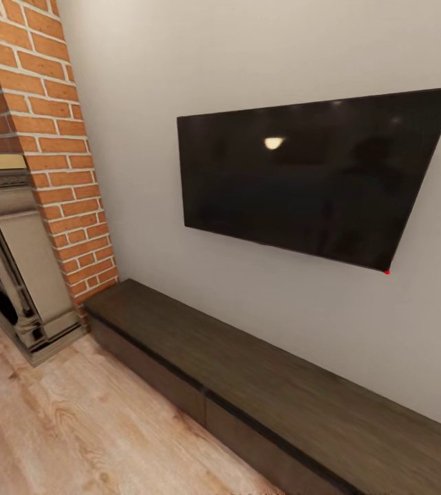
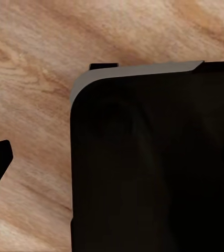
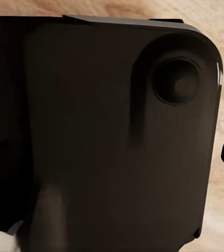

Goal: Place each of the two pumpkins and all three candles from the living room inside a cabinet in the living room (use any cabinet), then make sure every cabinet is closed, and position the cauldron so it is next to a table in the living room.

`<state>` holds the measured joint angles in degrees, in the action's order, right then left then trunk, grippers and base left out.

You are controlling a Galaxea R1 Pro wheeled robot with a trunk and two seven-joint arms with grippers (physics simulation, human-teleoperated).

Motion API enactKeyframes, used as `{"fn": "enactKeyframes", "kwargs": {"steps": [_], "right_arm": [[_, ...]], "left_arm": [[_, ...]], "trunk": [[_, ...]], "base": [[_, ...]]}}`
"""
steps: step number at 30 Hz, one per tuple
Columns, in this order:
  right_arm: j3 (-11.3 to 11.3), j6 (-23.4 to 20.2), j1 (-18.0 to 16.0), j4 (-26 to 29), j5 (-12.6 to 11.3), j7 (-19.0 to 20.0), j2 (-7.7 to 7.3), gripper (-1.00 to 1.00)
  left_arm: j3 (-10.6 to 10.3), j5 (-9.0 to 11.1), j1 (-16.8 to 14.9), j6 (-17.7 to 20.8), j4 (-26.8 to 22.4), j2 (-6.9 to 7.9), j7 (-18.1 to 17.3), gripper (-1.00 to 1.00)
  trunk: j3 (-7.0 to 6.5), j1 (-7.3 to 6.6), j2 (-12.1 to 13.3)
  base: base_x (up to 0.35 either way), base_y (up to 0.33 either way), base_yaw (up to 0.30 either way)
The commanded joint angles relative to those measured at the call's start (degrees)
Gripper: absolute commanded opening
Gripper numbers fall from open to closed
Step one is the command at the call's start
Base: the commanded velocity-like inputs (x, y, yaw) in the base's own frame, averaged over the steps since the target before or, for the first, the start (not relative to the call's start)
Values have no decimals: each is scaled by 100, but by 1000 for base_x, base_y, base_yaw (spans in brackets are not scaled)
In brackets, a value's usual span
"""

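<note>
I face the long dark cabinet [image 1: 268, 385] under the wall television [image 1: 309, 175], its drawers shut, cannot tell either pincer's state from the wrist views over my dark base [image 3: 112, 136], and should approach squarely before opening a drawer.

Head view: set high, tilted, facing a pale wall at moderate range, with the long dark-brown cabinet [image 1: 261, 392] below a wall-mounted television [image 1: 309, 175] and a brick fireplace [image 1: 34, 172] at the left edge. Left wrist view: aimed down at close range over a black robot body panel [image 2: 153, 168] above wooden floor [image 2: 33, 79]. Right wrist view: likewise close, down onto black housing [image 3: 106, 131]. Shared across all three: the floor.
</note>
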<state>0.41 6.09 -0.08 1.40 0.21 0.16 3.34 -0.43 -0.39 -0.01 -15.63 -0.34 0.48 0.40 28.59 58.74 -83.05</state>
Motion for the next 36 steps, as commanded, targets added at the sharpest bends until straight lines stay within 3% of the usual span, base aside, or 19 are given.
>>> {"fn": "enactKeyframes", "kwargs": {"steps": [1, 36], "right_arm": [[3, 14, -1, 1, 0, 2, -3, 100], [-6, 24, -1, 1, -12, 10, -35, 100]], "left_arm": [[-5, -5, 0, -17, -1, 2, 4, 100], [-10, -13, 1, -106, -1, 4, 4, 100]], "trunk": [[3, -1, -3], [-85, -1, -3]], "base": [[-109, 0, -227], [-33, 8, -280]]}}
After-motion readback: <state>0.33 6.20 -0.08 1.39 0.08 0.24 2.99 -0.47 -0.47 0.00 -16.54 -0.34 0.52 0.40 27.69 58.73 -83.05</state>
